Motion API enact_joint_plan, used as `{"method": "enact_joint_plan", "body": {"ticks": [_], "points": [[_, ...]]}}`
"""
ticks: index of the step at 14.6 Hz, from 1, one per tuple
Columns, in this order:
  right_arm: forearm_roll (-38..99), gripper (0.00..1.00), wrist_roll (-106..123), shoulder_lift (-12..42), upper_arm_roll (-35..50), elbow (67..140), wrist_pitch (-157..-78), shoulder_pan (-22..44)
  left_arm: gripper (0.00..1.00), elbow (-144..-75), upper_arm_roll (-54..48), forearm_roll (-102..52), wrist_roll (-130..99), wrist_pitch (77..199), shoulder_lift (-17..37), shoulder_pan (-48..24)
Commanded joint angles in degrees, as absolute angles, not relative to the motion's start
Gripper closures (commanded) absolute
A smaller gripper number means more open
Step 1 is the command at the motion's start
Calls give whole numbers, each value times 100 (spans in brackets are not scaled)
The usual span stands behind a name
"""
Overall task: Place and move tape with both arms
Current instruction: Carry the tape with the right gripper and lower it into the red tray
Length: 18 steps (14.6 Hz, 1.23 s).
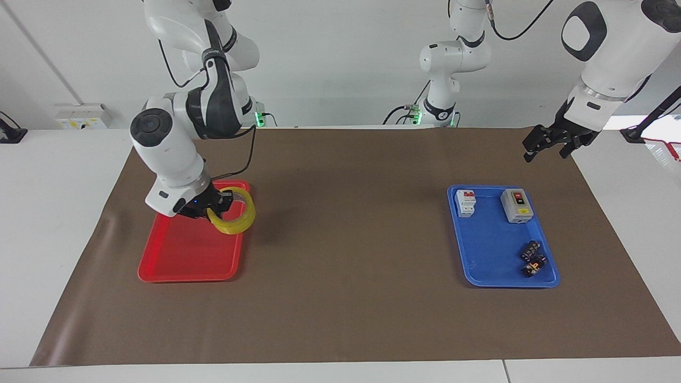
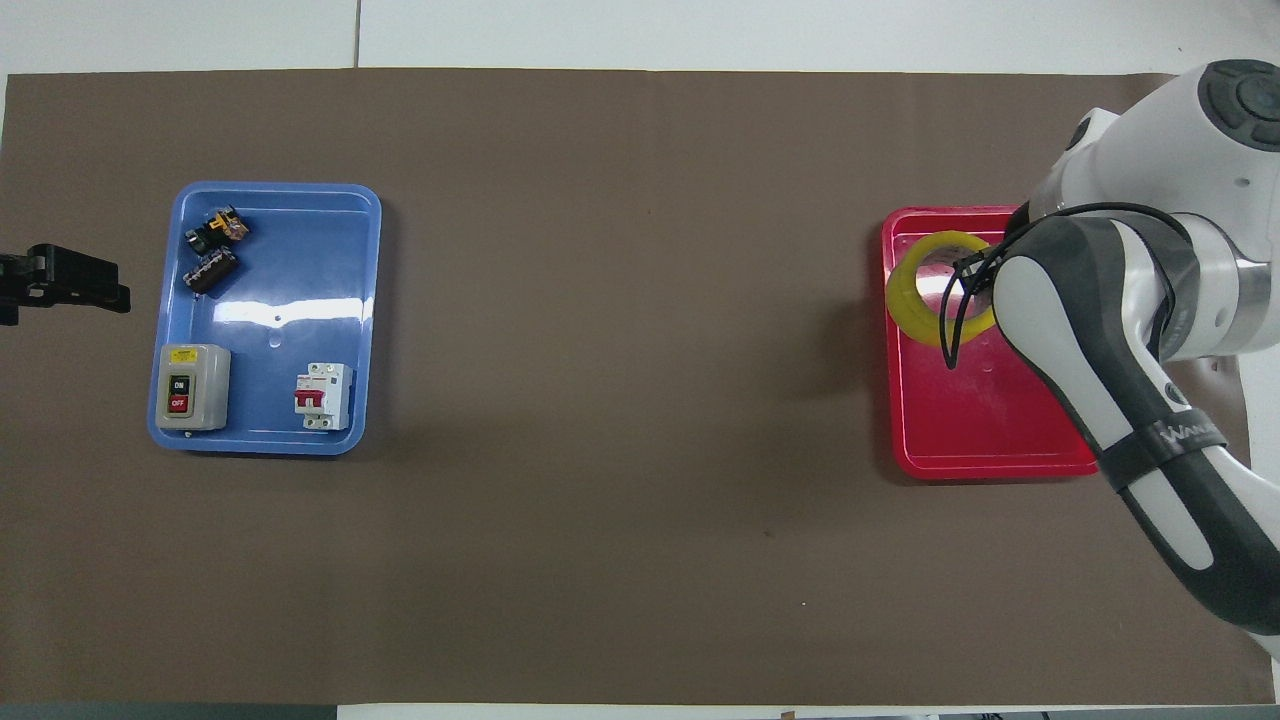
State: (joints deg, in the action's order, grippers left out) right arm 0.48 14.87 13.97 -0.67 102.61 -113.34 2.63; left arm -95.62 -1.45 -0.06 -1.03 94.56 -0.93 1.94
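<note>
My right gripper (image 1: 217,204) is shut on the yellow tape (image 1: 235,218), gripping its rim. It holds the roll tilted in the air over the red tray (image 1: 181,260), above the tray's side nearest the table's middle. In the overhead view the tape (image 2: 912,296) shows over the red tray (image 2: 990,440), and the arm hides most of the right gripper (image 2: 975,272). My left gripper (image 1: 548,144) hangs open and empty in the air over the mat's edge at the left arm's end and waits; it also shows in the overhead view (image 2: 75,285).
A blue tray (image 1: 489,250) at the left arm's end holds a white circuit breaker (image 1: 466,202), a grey switch box (image 1: 517,205) and small dark parts (image 1: 533,259). A brown mat (image 1: 346,276) covers the table. Two smaller idle arms stand at the robots' end.
</note>
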Motion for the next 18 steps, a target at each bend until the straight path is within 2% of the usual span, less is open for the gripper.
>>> {"method": "enact_joint_plan", "body": {"ticks": [1, 5, 10, 17, 18], "points": [[-17, 100, 2169, 976, 18, 11204, -12048, -113, 0, -9501, -167, -114, 0, 9387, -79, 246], [-18, 100, 2741, 809, 18, 11978, -12865, -465, 0, -9518, -167, -114, 0, 9387, -97, 237], [-18, 100, 2769, 686, 9, 12532, -13481, -519, 0, -9527, -176, -114, 9, 9387, -114, 246], [-26, 100, 2769, 896, 9, 12603, -13913, -598, 0, -9519, -167, -114, -9, 9352, -114, 193], [-26, 87, 2769, 896, 9, 12604, -13904, -598, 0, -9519, -176, -114, -9, 9352, -114, 193]]}}
